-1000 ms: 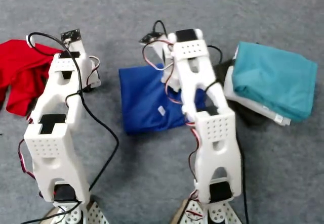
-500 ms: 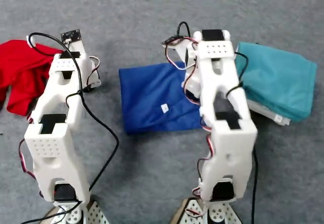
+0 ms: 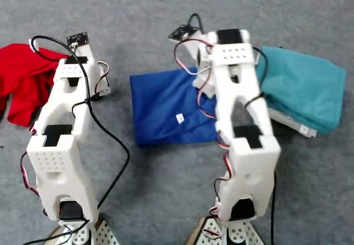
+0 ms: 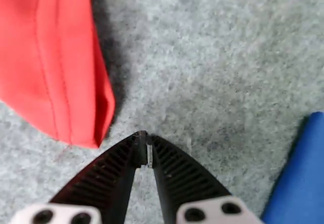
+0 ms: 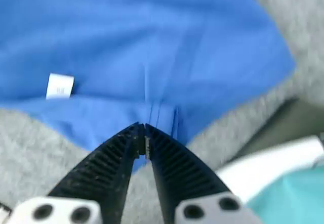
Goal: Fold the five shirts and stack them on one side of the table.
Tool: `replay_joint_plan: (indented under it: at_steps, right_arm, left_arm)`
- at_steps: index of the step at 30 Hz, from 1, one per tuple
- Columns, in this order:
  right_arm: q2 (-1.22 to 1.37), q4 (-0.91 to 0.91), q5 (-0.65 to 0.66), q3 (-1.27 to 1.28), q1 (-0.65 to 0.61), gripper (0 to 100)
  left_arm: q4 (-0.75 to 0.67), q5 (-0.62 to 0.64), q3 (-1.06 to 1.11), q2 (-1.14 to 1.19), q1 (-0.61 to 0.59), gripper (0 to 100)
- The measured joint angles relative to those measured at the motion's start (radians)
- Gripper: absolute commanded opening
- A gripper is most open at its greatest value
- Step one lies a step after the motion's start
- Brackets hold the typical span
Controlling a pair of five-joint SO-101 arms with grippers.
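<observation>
While a teal shirt [image 3: 301, 87] tops the stack [image 3: 287, 121] at the frame's right, the blue shirt [image 3: 166, 109] lies folded at centre, unstacked, and the red shirt [image 3: 22, 79] sits crumpled far left. The left end effector [image 4: 147, 145] and right end effector [image 5: 145, 138] are pinched closed, empty.

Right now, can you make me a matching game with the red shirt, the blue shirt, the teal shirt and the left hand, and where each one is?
Things:
1. red shirt
2. blue shirt
3. teal shirt
4. left hand

Places:
A. lying on top of a white shirt at the right side
B. shut, over bare table
C. bunched up at the table's left edge
D. folded flat in the middle of the table

Pairs: 1-C, 2-D, 3-A, 4-B.
</observation>
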Motion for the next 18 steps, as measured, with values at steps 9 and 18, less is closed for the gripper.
replay_joint_plan:
  at_steps: [9, 18]
  right_arm:
    - [0.216, 0.124, -0.021, -0.161, -0.002, 0.5]
    - [0.183, 0.135, -0.021, -0.012, -0.002, 0.5]
  left_arm:
    - [0.0, 0.0, 0.0, 0.0, 0.0, 2]
    - [0.0, 0.0, 0.0, 0.0, 0.0, 2]
